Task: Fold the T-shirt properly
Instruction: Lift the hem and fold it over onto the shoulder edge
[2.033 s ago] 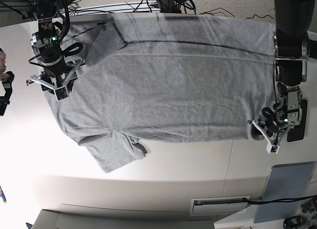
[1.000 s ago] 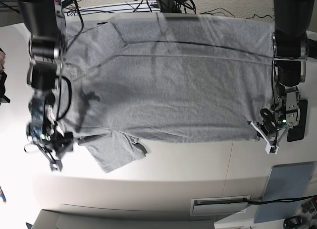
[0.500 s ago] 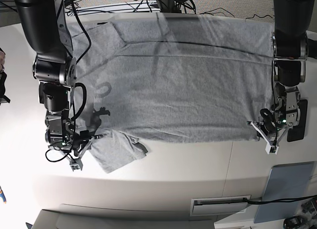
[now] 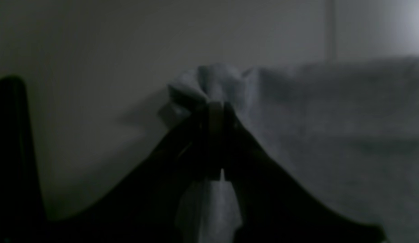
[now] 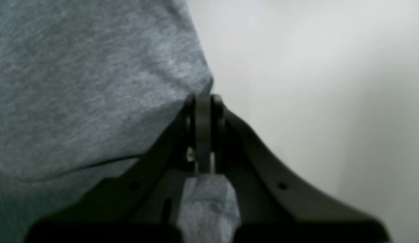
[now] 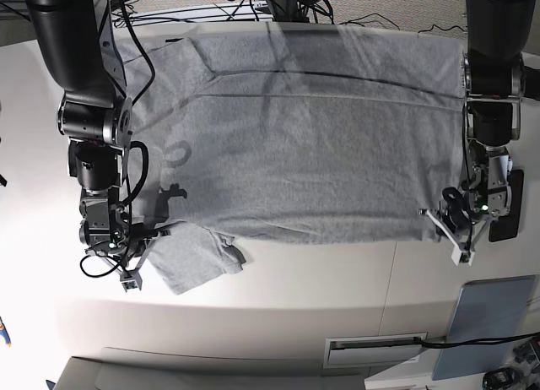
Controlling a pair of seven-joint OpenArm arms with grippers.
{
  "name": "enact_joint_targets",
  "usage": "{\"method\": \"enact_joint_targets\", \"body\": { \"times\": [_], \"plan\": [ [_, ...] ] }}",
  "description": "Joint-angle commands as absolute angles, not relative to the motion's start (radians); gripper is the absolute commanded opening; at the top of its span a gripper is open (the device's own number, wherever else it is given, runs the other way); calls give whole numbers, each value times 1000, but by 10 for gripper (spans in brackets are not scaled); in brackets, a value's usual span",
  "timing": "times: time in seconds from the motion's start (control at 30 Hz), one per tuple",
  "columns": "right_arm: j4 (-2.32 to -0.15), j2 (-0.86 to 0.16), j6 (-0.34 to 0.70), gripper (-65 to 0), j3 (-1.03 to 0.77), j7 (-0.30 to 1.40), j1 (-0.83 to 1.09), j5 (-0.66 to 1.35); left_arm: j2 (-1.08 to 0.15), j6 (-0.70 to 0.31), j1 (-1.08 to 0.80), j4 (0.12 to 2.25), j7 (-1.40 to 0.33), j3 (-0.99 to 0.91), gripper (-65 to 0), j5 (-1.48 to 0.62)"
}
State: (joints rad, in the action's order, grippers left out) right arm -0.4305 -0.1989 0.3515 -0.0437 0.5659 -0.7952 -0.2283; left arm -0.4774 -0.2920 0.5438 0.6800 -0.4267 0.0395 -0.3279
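Note:
The heather-grey T-shirt [image 6: 304, 154] lies spread flat on the white table [image 6: 278, 297], plain side up, with no lettering showing. My left gripper [image 6: 449, 228] is at the shirt's near right corner and is shut on a bunch of the hem; the left wrist view shows the cloth [image 4: 213, 81] pinched between the closed fingertips. My right gripper [image 6: 139, 248] is at the near left sleeve [image 6: 198, 259] and is shut on its edge. In the right wrist view the jaws are closed with grey cloth [image 5: 77, 84] between and beside them.
A black object [image 6: 510, 206] lies just right of the left gripper. A grey-blue pad [image 6: 489, 322] sits at the near right. A slotted plate [image 6: 375, 349] is at the front edge. Cables [image 6: 295, 2] run along the back. A table seam [image 6: 391, 280] runs forward.
My right arm swung from the shirt's far left shoulder down to the near left sleeve and closed on it; the sleeve has shifted slightly. The left arm has stayed put.

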Motion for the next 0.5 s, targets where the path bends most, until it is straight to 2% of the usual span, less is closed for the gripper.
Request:
{"method": "enact_joint_targets", "body": {
  "times": [0.0, 0.17, 0.3, 0.47],
  "plan": [
    [-472, -208, 345, -650, -45, 559, -830, -229, -509, -289, 575, 715, -410, 36, -650, -356],
    [-666, -208, 347, -650, -45, 643, -779, -224, -569, -289, 500, 853, -453, 36, -650, -436],
    [-881, -211, 348, -650, -45, 706, -694, -111, -607, -286, 395, 1017, -453, 36, -650, -435],
    [-1128, -217, 342, -650, -45, 786, -557, -93, -621, -244, 286, 1133, -464, 11, -650, -436]
  ]
}}
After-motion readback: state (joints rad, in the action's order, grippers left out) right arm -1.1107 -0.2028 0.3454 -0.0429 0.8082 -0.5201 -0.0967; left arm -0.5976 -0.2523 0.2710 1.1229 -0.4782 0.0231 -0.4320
